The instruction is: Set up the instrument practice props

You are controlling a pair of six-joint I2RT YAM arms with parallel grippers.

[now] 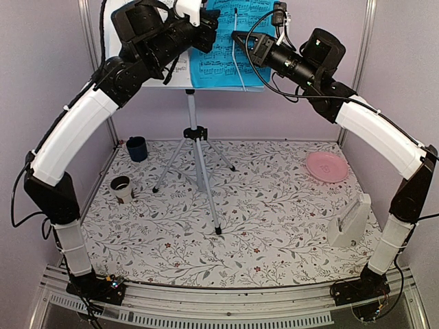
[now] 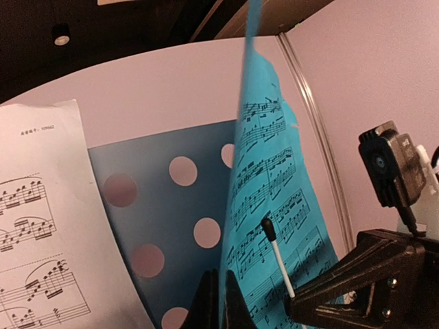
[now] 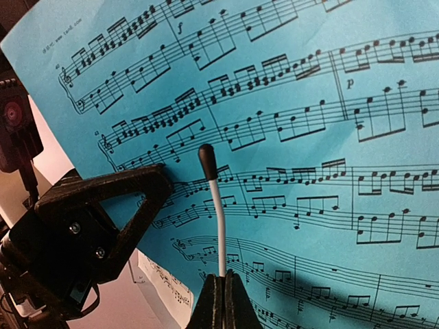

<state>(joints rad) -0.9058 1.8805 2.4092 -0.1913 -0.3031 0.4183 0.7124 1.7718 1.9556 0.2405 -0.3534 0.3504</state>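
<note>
a: so, layout?
b: table under a floral-print cloth (image 1: pixel 274 226). silver tripod music stand (image 1: pixel 197 147) upright at the back middle, feet on the cloth, perforated grey tray (image 2: pixel 164 219) on top.
a: sheets?
b: both on the tray. blue music sheet (image 1: pixel 226 62) on the right, white music sheet (image 2: pixel 34 219) on the left, bare tray showing between them. the blue sheet's left edge is lifted off the tray and reads edge-on in the left wrist view.
a: left gripper (image 2: pixel 219 301)?
b: pinched closed on that lifted edge.
a: metronome?
b: white pyramid metronome (image 1: pixel 350 223) sits on the cloth at front right, near the right arm's base, well apart from the stand.
a: anything else down there?
b: pink round plate (image 1: pixel 326 166) back right. dark blue cup (image 1: pixel 136 148) back left. second small cup (image 1: pixel 121 186), pale outside and dark inside, a bit nearer on the left.
a: right gripper (image 3: pixel 223 298)?
b: jaws closed on a thin white wire with a black tip (image 3: pixel 216 205). the wire lies across the face of the blue sheet, tip up.
</note>
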